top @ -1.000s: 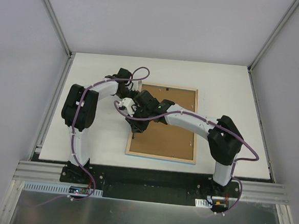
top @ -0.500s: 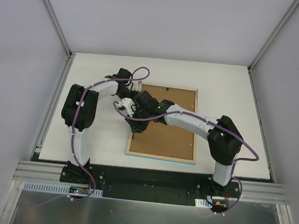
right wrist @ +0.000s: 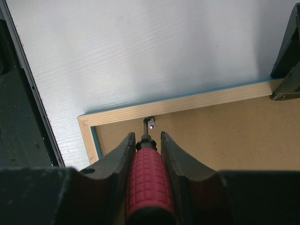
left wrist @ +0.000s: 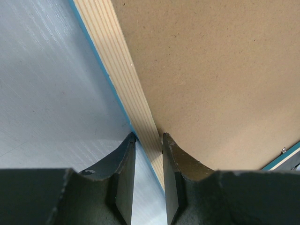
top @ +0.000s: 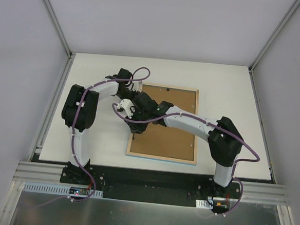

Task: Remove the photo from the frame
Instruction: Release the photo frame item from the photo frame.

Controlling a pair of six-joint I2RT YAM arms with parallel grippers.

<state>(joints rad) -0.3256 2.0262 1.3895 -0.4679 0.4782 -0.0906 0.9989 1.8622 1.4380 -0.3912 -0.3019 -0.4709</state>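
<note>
The frame [top: 162,157] lies face down on the white table, its pale wood rim [left wrist: 117,65] and a thin blue edge showing. A brown backing board [top: 174,140] fills it, so the photo is hidden. My left gripper [left wrist: 149,137] straddles the left rim, shut on it, with one finger on the table side and one over the board. My right gripper [right wrist: 146,135] is shut on a red-handled screwdriver [right wrist: 149,183]. The screwdriver's tip rests at a small metal clip [right wrist: 151,123] near the frame's near-left corner. In the top view both grippers crowd the frame's left side, left [top: 139,95] and right [top: 139,124].
The table's near edge with its metal rail [right wrist: 28,93] runs close beyond the frame's corner. More small clips sit along the board's edges [top: 168,87]. The left gripper [right wrist: 287,70] shows at the right of the right wrist view.
The right wrist has shifted slightly to the left over the frame's left side. The frame and the left gripper have stayed in place.
</note>
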